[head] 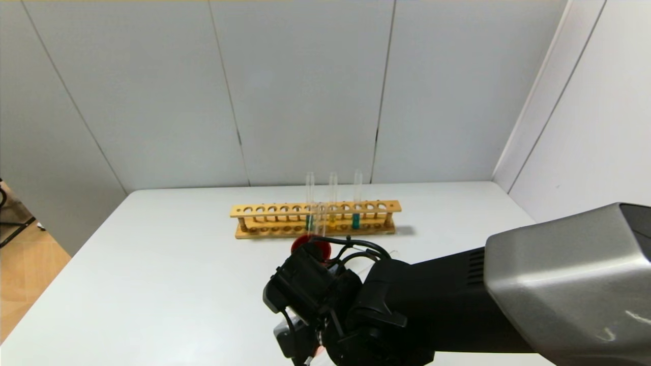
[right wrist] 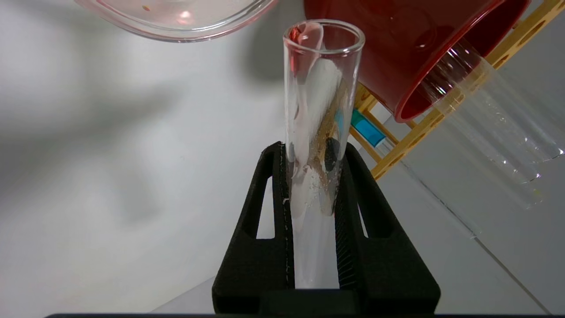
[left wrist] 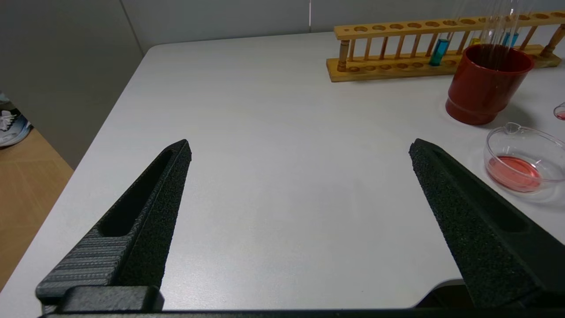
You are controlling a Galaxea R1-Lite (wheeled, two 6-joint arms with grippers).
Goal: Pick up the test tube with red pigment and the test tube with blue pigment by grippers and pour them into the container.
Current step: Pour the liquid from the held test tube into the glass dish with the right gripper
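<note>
My right gripper (right wrist: 309, 152) is shut on a clear glass test tube (right wrist: 322, 88) with reddish traces at its rim; its bottom is hidden. The tube's mouth points toward the low clear container (right wrist: 176, 26). In the left wrist view the container (left wrist: 525, 145) holds a shallow layer of red liquid. In the head view my right arm (head: 386, 305) hides the container. The test tube with blue pigment (head: 356, 219) stands in the wooden rack (head: 264, 209), also seen in the left wrist view (left wrist: 510, 39). My left gripper (left wrist: 300, 148) is open and empty, well above bare table left of the container.
A dark-red cup (head: 311, 247) stands between rack and container, with several clear empty tubes (head: 320, 218) leaning in it. A green-bottomed tube (head: 309, 221) and a yellow-bottomed tube (head: 332, 219) stand in the rack. Walls close the back and right.
</note>
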